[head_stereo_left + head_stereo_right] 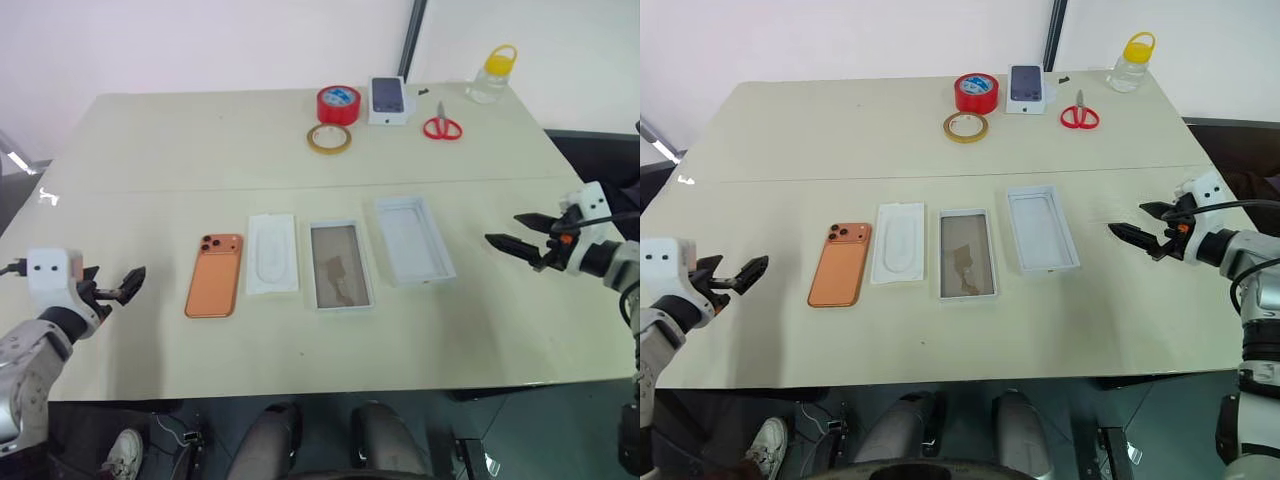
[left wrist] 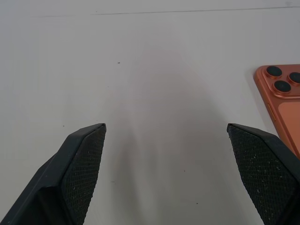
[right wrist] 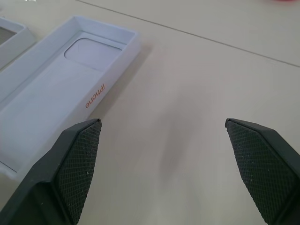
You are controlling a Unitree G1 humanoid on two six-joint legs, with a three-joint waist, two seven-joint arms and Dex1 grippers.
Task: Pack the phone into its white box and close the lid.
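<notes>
The orange-copper phone [image 1: 214, 274] lies back up on the table, its three lenses at the far corner. To its right are a flat white insert, then the white box [image 1: 340, 264] with a glossy brownish floor, then the all-white lid [image 1: 413, 239] lying rim up. My left gripper [image 1: 120, 285] hovers open to the left of the phone, whose lens corner [image 2: 281, 86] shows in the left wrist view. On the right side my right gripper [image 1: 505, 228] is open too, pointing at the lid [image 3: 56, 93] from a short distance. Neither holds anything.
The embossed insert [image 1: 272, 254] lies between phone and box. At the table's far side are a red tape roll [image 1: 338, 104], a tan tape ring [image 1: 329, 138], a small white box with a printed phone [image 1: 389, 101], red scissors [image 1: 441, 126] and a yellow-capped bottle [image 1: 492, 75].
</notes>
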